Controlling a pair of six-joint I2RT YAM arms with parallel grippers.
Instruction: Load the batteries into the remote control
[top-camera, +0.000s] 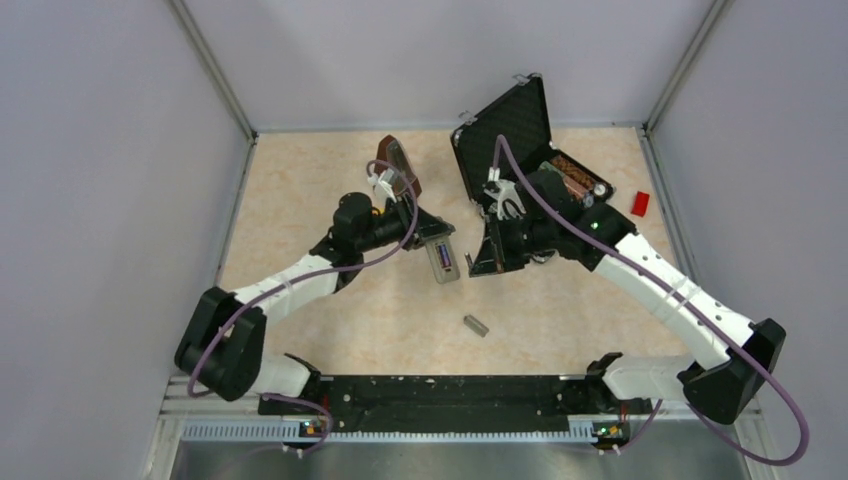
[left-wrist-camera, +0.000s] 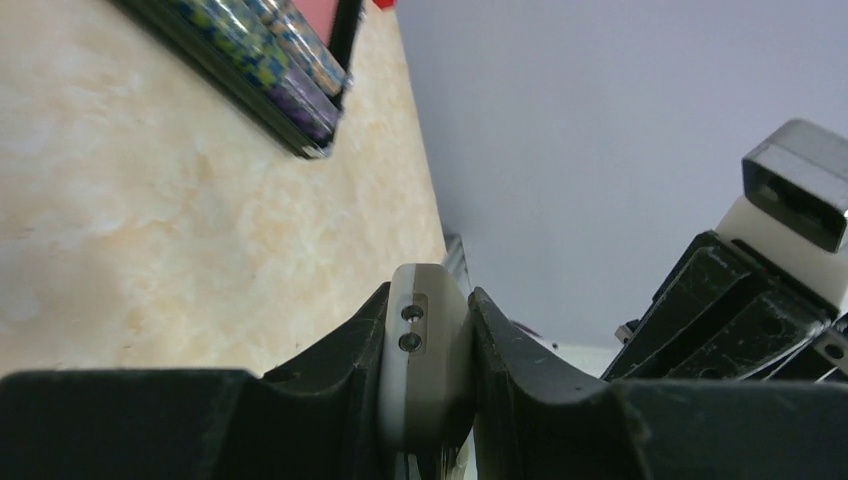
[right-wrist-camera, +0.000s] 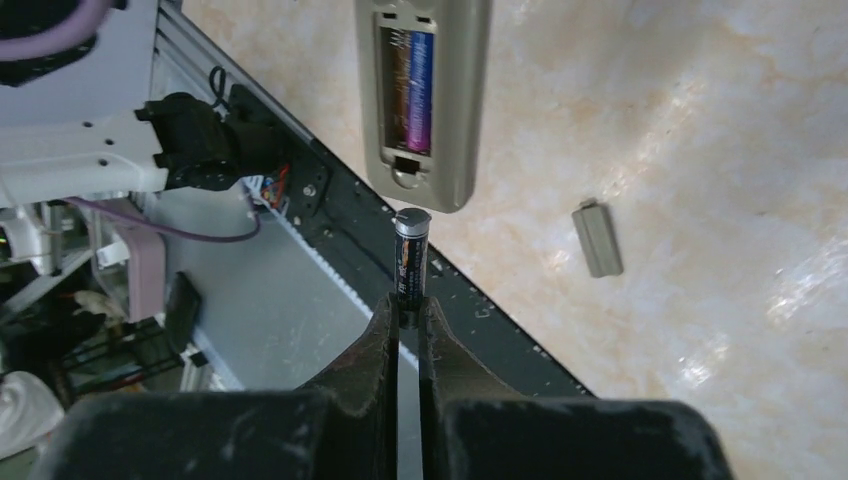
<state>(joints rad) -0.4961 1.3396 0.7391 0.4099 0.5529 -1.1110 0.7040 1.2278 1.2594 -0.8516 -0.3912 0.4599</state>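
The remote control (top-camera: 445, 262) is held back-up above the table's middle, its compartment open. My left gripper (top-camera: 432, 243) is shut on its far end, seen end-on as the remote's white and grey edge (left-wrist-camera: 425, 350) between the left gripper's (left-wrist-camera: 430, 296) fingers. A bluish-purple battery (right-wrist-camera: 420, 90) sits in the remote's (right-wrist-camera: 425, 170) open compartment. My right gripper (right-wrist-camera: 409, 303) is shut on a dark grey battery (right-wrist-camera: 411, 250), whose tip hangs just short of the remote's near end. In the top view the right gripper (top-camera: 481, 262) stands right of the remote.
The small grey cover piece (top-camera: 476, 325) (right-wrist-camera: 597, 238) lies loose in front of the remote. An open black case (top-camera: 505, 130) (left-wrist-camera: 270, 60) stands at the back, a red block (top-camera: 640, 203) to its right. Walls close the table on three sides.
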